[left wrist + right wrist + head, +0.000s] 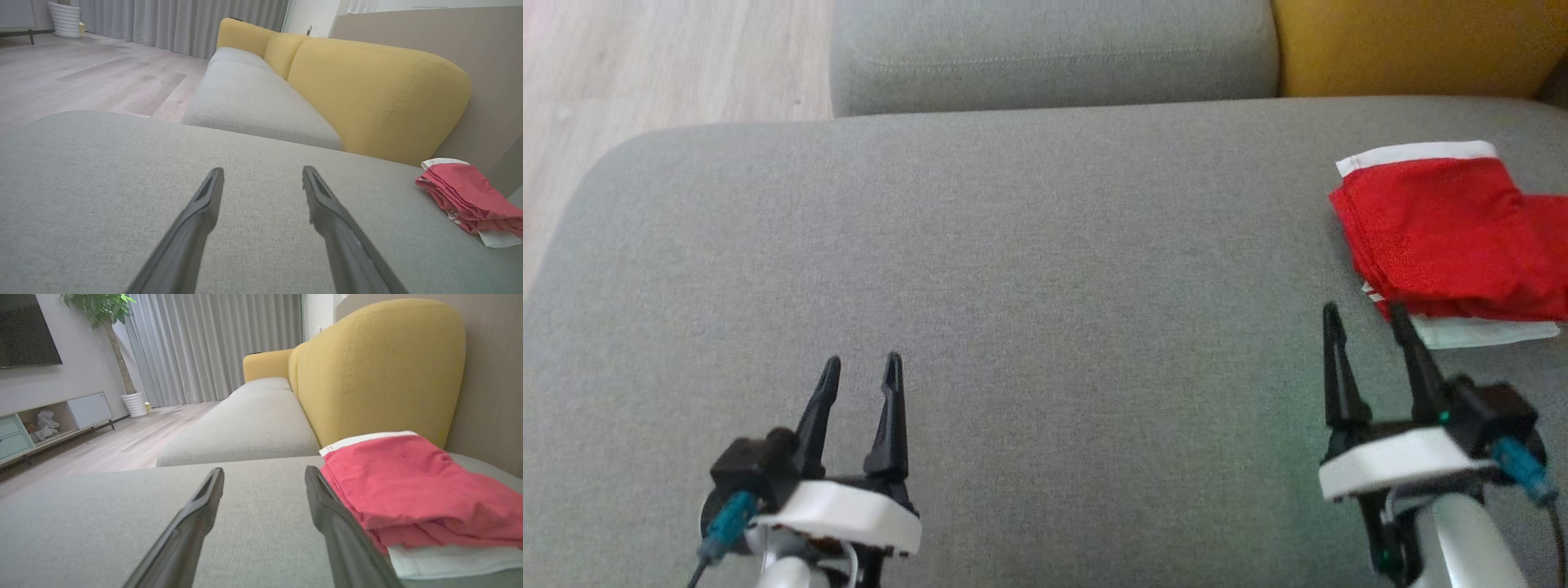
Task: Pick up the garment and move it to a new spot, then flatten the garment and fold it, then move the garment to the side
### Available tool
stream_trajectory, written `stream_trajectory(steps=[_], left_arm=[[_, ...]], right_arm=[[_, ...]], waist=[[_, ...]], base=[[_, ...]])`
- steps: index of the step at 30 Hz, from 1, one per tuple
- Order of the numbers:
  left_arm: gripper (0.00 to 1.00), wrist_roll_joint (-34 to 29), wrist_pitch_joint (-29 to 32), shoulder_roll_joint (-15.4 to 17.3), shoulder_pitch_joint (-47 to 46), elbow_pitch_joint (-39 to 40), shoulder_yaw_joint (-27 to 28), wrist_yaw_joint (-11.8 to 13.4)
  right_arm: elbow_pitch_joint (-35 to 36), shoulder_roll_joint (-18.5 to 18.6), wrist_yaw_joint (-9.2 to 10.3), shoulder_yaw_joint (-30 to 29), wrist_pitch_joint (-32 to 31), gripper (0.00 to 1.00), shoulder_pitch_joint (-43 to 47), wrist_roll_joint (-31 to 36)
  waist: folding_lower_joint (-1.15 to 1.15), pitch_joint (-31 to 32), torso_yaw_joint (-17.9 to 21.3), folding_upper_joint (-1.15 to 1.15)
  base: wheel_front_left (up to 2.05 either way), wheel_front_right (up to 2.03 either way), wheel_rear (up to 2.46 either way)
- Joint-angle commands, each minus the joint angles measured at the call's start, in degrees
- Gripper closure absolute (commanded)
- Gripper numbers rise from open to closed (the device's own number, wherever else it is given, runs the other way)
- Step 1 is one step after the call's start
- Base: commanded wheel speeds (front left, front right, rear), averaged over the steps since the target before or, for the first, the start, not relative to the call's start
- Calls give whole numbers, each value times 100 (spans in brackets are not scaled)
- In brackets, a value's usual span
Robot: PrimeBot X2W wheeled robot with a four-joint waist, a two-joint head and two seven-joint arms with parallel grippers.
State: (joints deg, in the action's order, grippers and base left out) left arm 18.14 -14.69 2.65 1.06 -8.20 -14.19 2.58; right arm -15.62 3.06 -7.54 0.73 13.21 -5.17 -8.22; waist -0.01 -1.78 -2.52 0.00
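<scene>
A folded red garment [1454,237] with white trim lies at the right side of the grey sofa cushion [1029,286]. It is also visible in the left wrist view as a red garment [470,196] at far right, and in the right wrist view as a red garment [412,490] just right of the fingers. My right gripper [1366,313] is open, its tips just short of the garment's near edge, holding nothing. My left gripper [862,366] is open over bare cushion at the lower left, far from the garment.
Yellow backrest cushions [367,90] rise behind the seat. A second grey seat cushion [1054,49] adjoins the far edge. Wooden floor [645,73] lies beyond the rounded left corner. A TV cabinet [49,420] and a potted plant [110,318] stand across the room.
</scene>
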Motion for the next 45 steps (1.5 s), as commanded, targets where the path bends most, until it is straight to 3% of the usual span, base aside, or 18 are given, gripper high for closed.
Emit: stream_trajectory(steps=[1, 13, 27, 28, 32, 45], left_arm=[[0, -108, -31, 22, -143, 236, 181, 40], [0, 240, -31, 22, -69, 474, 408, -281], [0, 340, -31, 22, 18, 495, 526, -334], [100, 339, 0, 2, 133, 317, 334, -316], [100, 391, 12, -7, 216, -1, 329, -313], [100, 1180, 188, 41, 120, -63, 454, -382]], right_arm=[[157, -14, 5, 138, 99, 0, -115, -28], [128, -17, 5, 341, 174, 0, -72, -170], [283, -18, 5, 327, 178, 0, -65, -197], [78, -21, 0, 201, 100, 100, 120, -188], [-205, -28, 0, 224, 82, 100, 226, -238], [-166, -5, 1, 152, -113, 100, 193, -1122]], waist=[[1, 20, 7, 0], [1, 17, 55, 0], [1, 33, 71, 0], [1, 34, 72, 0], [1, 35, 74, 0], [1, 48, 93, 0]], base=[[0, 0, 0], [0, 0, 0], [0, 0, 0], [0, 0, 0], [0, 0, 0], [0, 0, 0]])
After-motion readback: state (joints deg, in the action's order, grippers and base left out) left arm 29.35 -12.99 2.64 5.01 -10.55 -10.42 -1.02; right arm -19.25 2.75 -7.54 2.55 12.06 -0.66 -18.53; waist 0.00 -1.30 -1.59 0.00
